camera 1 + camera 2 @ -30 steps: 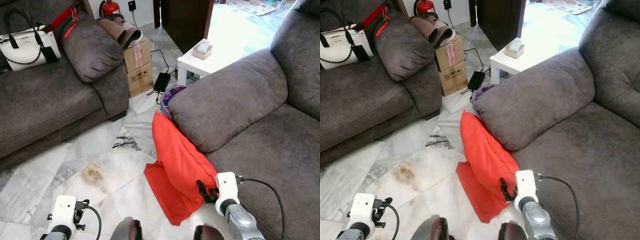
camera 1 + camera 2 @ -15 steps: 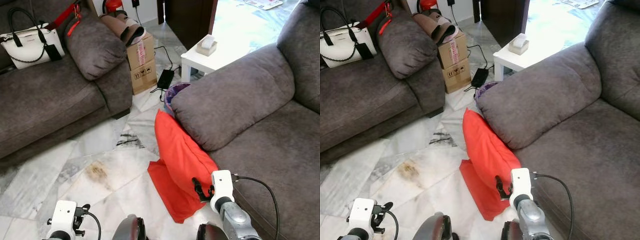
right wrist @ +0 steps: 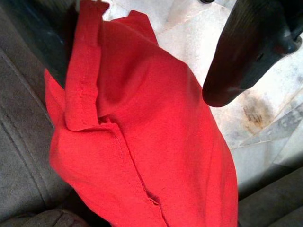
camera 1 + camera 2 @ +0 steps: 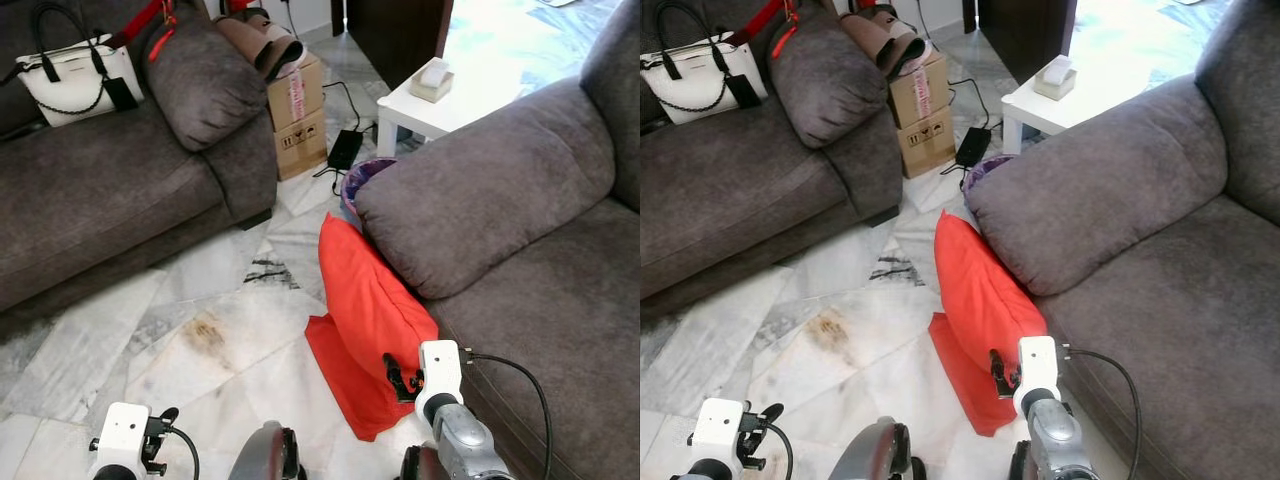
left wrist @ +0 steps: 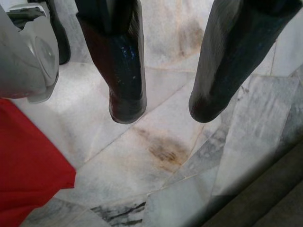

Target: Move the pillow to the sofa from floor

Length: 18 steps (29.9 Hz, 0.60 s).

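Head views: red pillow [image 4: 368, 310] stands on edge on the marble floor [image 4: 150, 330], leaning against the front of the grey sofa [image 4: 520, 300] under its armrest. Right gripper [image 4: 393, 378] sits at the pillow's lower edge, touching the fabric. Left gripper [image 4: 160, 440] hangs low over the floor, well apart from the pillow.

Left wrist view: fingers [image 5: 124, 61] spread apart, holding nothing, above a brown stain [image 5: 163, 151].

Right wrist view: one finger [image 3: 246, 52] beside the pillow; the other seems hidden behind the fabric, so grip is uncertain.
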### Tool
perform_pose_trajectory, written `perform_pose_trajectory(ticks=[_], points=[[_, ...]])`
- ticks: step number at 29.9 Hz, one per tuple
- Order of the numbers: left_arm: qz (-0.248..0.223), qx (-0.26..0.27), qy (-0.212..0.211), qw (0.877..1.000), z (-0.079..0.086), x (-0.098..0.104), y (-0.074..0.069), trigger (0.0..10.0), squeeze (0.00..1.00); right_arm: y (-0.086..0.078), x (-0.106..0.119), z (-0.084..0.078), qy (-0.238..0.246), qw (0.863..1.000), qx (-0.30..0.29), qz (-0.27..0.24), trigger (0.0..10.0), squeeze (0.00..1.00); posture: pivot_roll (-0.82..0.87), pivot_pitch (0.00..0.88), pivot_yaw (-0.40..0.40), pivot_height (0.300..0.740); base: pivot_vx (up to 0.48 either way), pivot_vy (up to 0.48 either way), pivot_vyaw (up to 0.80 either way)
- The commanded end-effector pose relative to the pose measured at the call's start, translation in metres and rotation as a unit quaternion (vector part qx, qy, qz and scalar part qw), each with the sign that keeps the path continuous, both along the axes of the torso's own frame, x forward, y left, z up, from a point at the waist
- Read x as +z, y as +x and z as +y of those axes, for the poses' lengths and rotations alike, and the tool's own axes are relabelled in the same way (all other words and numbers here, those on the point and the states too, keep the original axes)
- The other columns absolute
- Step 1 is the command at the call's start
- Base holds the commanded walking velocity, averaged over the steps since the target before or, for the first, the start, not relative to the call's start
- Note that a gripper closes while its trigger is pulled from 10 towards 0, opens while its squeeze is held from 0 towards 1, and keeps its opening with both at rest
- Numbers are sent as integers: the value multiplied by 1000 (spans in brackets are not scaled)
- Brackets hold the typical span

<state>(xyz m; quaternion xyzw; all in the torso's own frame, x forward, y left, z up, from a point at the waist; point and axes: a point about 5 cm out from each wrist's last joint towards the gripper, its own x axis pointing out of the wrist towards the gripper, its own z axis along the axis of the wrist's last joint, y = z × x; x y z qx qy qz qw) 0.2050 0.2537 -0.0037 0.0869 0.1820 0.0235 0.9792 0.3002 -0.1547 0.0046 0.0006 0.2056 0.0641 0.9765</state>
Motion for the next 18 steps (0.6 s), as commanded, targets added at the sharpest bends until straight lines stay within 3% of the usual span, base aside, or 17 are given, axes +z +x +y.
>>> perform_pose_trajectory(ticks=[1,18], points=[[19,9,4,1000,8,-3,-8,10000,0,-8,-8,4,16,1000,-8,16,0,0,274,257,135,642,0,0,0],[25,10,5,1000,7,-2,-7,10000,0,-12,-12,-2,9,999,-23,25,0,0,267,239,140,642,0,0,0]])
